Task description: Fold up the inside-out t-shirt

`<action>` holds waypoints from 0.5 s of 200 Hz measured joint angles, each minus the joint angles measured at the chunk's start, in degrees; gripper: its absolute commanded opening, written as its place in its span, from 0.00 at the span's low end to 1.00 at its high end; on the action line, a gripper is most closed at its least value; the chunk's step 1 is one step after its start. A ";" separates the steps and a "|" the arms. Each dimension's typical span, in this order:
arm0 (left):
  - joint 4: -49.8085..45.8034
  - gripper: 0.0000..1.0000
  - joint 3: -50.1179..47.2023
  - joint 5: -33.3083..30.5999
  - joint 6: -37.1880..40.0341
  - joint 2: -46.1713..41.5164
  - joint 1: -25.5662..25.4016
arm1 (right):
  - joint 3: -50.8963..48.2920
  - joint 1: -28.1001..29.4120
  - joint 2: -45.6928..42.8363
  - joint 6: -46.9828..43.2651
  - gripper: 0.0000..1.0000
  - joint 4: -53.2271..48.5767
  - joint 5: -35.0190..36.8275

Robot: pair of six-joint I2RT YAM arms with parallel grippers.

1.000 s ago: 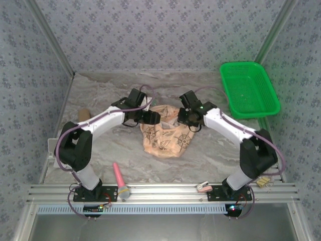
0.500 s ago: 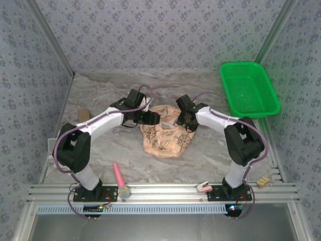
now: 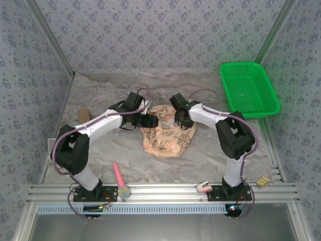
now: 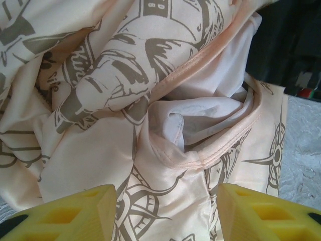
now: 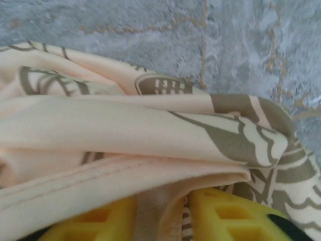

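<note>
Peach cloth, the crumpled t-shirt point(image 3: 168, 135) lies left of the green basket point(image 3: 249, 90). Both arms bend inward over it: the left gripper point(image 3: 152, 120), on its side away from the basket, hangs with jaws apart; the right gripper point(image 5: 161, 213), on the basket side, is closing on a fold.

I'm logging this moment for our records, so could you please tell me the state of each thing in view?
t-shirt, crumpled heap, not folded
left gripper, open over the t-shirt
right gripper, part open, closing on a t-shirt fold
green basket, upright
pink-handled tool, lying flat
</note>
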 measured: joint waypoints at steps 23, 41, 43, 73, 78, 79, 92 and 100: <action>-0.15 0.55 -0.13 0.00 0.00 0.00 0.00 | -0.24 0.94 -0.37 0.00 0.06 -0.90 0.55; -0.15 0.55 -0.13 0.00 0.02 -0.02 0.00 | -0.37 1.57 -2.32 -0.48 0.00 -1.75 1.09; -0.17 0.55 -0.13 0.00 0.02 -0.02 0.02 | -0.39 1.64 -2.67 -0.76 0.00 -1.99 1.14; -0.20 0.56 -0.11 0.17 0.15 -0.02 0.33 | -0.33 2.73 -10.45 -3.37 0.00 -4.46 1.95; -0.17 0.56 -0.11 0.24 0.20 -0.04 0.39 | -0.26 2.91 -11.93 -3.96 0.00 -4.90 1.99; -0.17 0.56 -0.11 0.26 0.20 -0.04 0.39 | -0.26 2.95 -12.13 -4.07 0.00 -4.92 2.01; -0.13 0.57 -0.11 0.66 0.28 -0.11 0.46 | 0.02 3.48 -15.72 -5.51 0.00 -5.79 2.05; -0.04 0.58 -0.07 0.85 0.44 -0.13 0.50 | 0.15 3.85 -17.90 -6.62 0.00 -6.10 2.21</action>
